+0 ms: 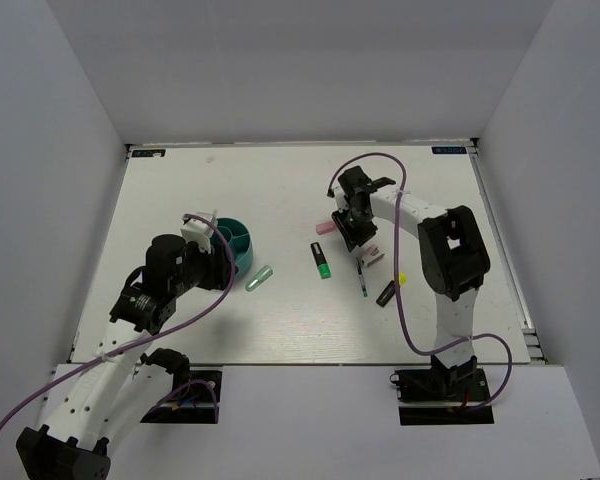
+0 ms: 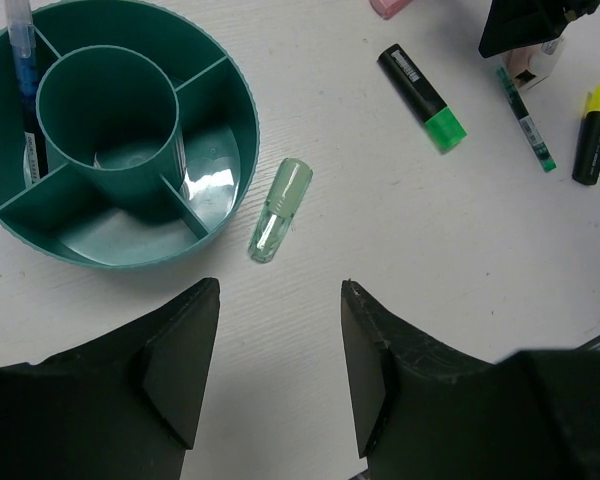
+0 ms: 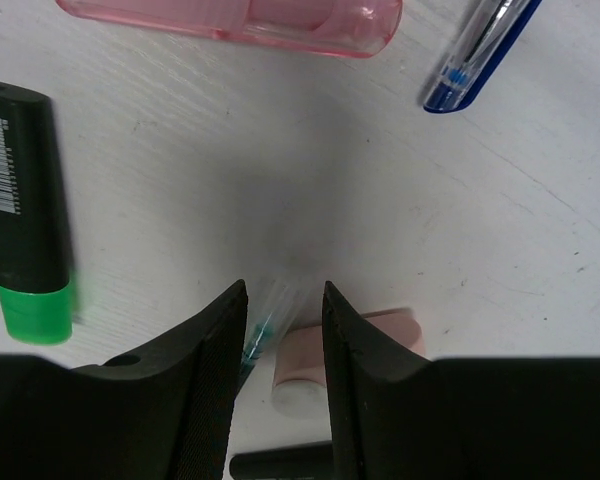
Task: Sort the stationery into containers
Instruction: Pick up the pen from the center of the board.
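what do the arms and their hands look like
The left arm and right arm are white links with black joints, each trailed by a purple cable. The left hand and right hand each have two matte black wedge-shaped fingers.

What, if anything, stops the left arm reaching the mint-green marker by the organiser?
Probably nothing: the left gripper hangs open just short of the mint-green marker, with nothing lying between. The teal organiser sits close beside it.

In outer compartment of organiser (image 2: 108, 165), upright: pen (image 2: 22, 60). Just right of organiser, flat on table: marker (image 2: 280, 210). Farther right: highlighter (image 2: 421, 96).
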Action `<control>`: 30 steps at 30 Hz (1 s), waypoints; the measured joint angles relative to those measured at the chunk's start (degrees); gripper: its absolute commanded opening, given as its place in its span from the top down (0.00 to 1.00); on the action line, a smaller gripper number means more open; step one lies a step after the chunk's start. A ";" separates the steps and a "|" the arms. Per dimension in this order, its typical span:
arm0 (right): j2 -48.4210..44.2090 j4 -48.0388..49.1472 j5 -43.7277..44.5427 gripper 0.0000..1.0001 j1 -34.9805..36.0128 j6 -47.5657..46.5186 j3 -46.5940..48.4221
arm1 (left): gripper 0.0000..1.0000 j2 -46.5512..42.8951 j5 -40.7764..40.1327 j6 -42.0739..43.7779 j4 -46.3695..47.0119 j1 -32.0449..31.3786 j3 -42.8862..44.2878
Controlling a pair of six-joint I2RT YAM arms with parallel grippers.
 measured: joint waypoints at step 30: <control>0.96 -0.24 1.05 0.65 -0.15 0.55 -1.62 | 0.38 -0.46 0.02 0.15 0.00 0.00 0.00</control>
